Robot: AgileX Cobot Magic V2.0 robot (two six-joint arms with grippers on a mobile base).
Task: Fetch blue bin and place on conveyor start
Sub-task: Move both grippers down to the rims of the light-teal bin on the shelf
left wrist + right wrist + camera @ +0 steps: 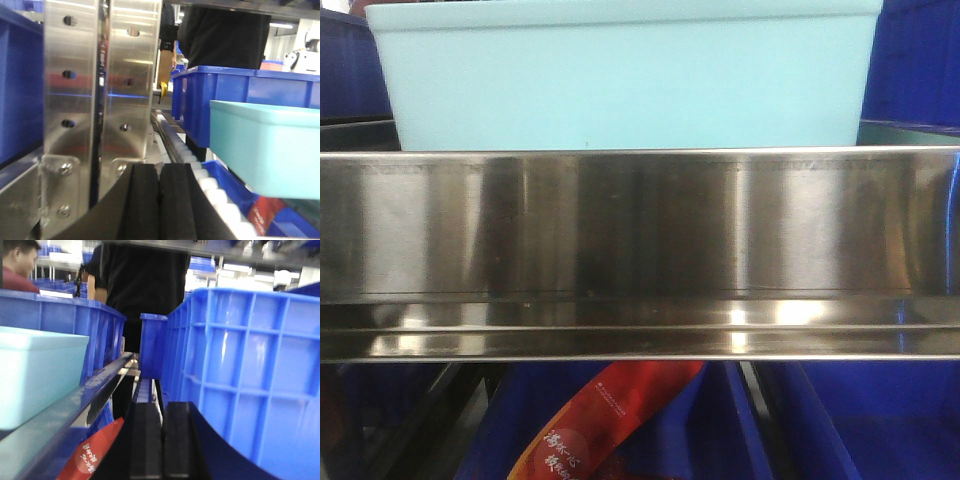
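The blue bin (620, 80), a pale aqua plain-walled tub, sits on the steel rack straight ahead, behind the shiny front rail (640, 250). In the left wrist view the blue bin (265, 150) is to the right of my left gripper (159, 200), which is shut with nothing between its black pads. In the right wrist view the blue bin (40, 375) lies to the left of my right gripper (162, 440), also shut and empty. Neither gripper touches the bin. The conveyor start is out of view.
Dark blue ribbed crates (250, 375) (240, 95) flank the bin. A steel upright (100, 100) stands close left of the left gripper, with white rollers (200, 170) beside it. A red packet (610, 420) lies in a lower crate. People (145, 275) stand behind the rack.
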